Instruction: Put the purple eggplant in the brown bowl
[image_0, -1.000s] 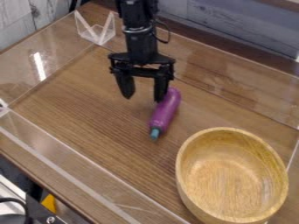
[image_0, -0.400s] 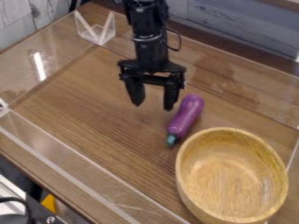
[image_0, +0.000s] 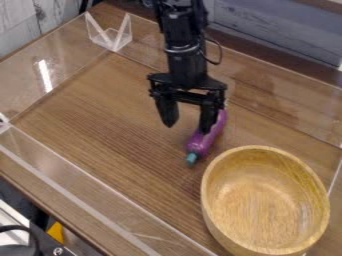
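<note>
**Eggplant on the table beside the bowl, open gripper right over it**

The purple eggplant (image_0: 205, 138) lies on the wooden table (image_0: 94, 130), tilted on a diagonal, its teal stem tip pointing down toward the near edge and its upper end tucked behind the gripper's right-hand finger as the camera sees it. It sits just outside the brown bowl (image_0: 265, 200), close to the bowl's upper-left rim, though whether it touches the rim is hard to say. The bowl itself stands upright in the lower right corner, nothing in it.

And there is the gripper (image_0: 189, 110), pointing steeply down, jaws spread wide apart and gripping nothing. One finger hangs over bare wood to the left, the other overlaps the top of the eggplant. Contact with the toy cannot be made out from this angle.

Clear plastic walls (image_0: 54, 60) ring the table, and a clear triangular stand (image_0: 107, 33) sits at the back left.
</note>
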